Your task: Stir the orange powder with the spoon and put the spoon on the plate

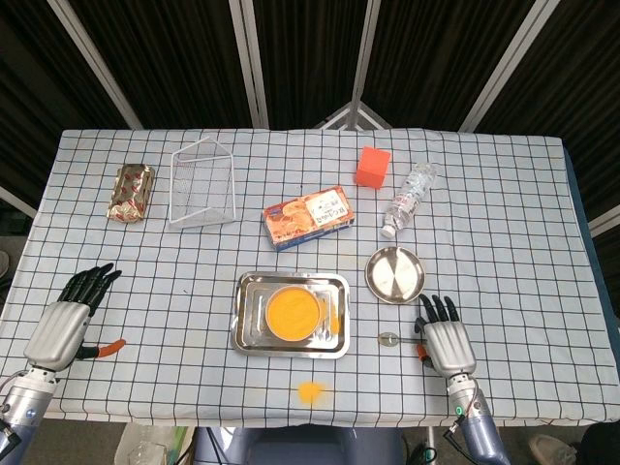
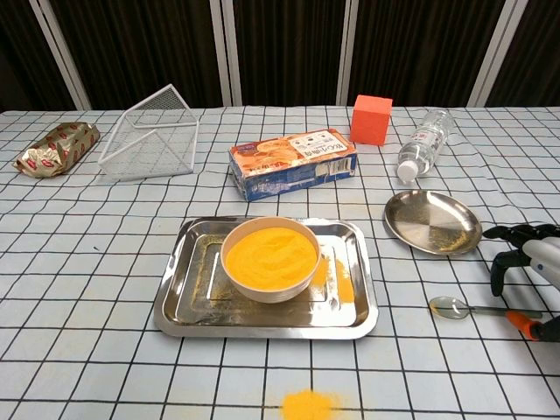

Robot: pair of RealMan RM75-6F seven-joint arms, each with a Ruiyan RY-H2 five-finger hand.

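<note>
A bowl of orange powder (image 1: 294, 311) (image 2: 270, 256) stands in a steel tray (image 1: 244, 320) (image 2: 182, 293) at the front middle. The spoon (image 2: 477, 310) (image 1: 391, 338) lies on the cloth right of the tray, bowl end to the left, grey handle to the right. My right hand (image 1: 445, 338) (image 2: 532, 259) hovers over the handle end with fingers spread, holding nothing. The round steel plate (image 1: 394, 273) (image 2: 432, 222) sits just behind the spoon. My left hand (image 1: 66, 318) is held open at the front left, seen only in the head view.
Spilled orange powder (image 1: 310, 391) (image 2: 308, 405) lies near the front edge. Behind stand a snack box (image 1: 307, 217), an orange cube (image 1: 373, 166), a lying water bottle (image 1: 408, 199), a wire basket (image 1: 203, 184) and a foil packet (image 1: 132, 191). The small orange thing (image 1: 112, 344) by my left hand is its thumb tip.
</note>
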